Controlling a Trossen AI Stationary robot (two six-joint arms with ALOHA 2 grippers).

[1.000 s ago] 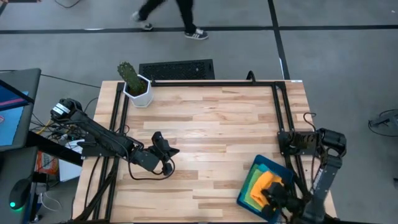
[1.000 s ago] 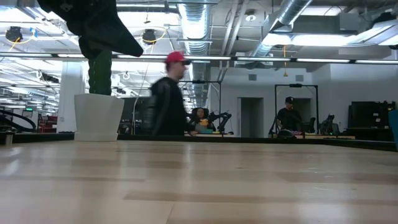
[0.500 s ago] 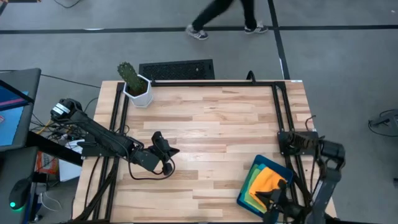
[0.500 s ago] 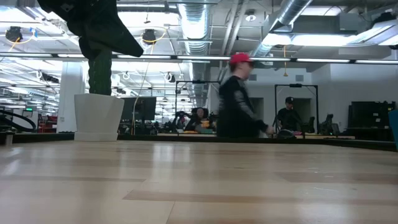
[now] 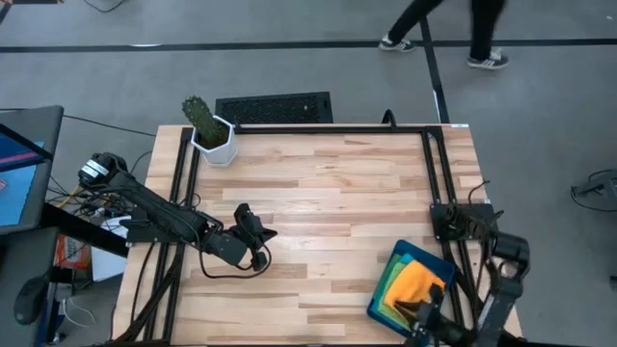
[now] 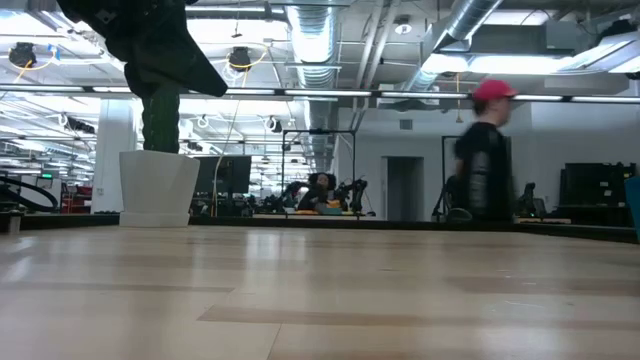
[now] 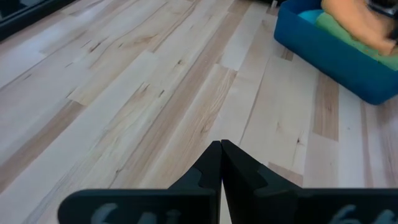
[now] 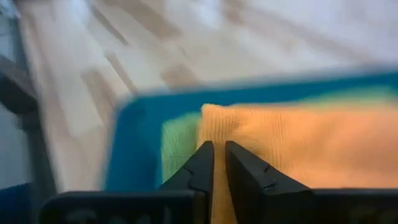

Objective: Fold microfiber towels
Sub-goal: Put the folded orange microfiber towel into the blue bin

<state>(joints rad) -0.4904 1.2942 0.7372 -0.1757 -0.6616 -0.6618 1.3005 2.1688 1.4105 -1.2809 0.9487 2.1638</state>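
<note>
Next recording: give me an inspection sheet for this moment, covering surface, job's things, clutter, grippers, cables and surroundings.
Surface: wooden table, mostly bare.
Job's things: orange towel on top of a folded stack, green towel showing beneath, all inside the teal tray at the table's near right corner.
Clutter: potted cactus at the far left corner.
Grippers: left gripper parked over the table's left side, jaws shut; right gripper over the orange towel's edge, jaws narrowly apart, grip unclear.
Cables: bundle beside the left arm's base.
Surroundings: person walking past behind the table.

We see two dark jointed arms, our left gripper (image 5: 253, 231) black with tapered fingers (image 7: 208, 171), black cable looping beneath, silver motor cap at its base
</note>
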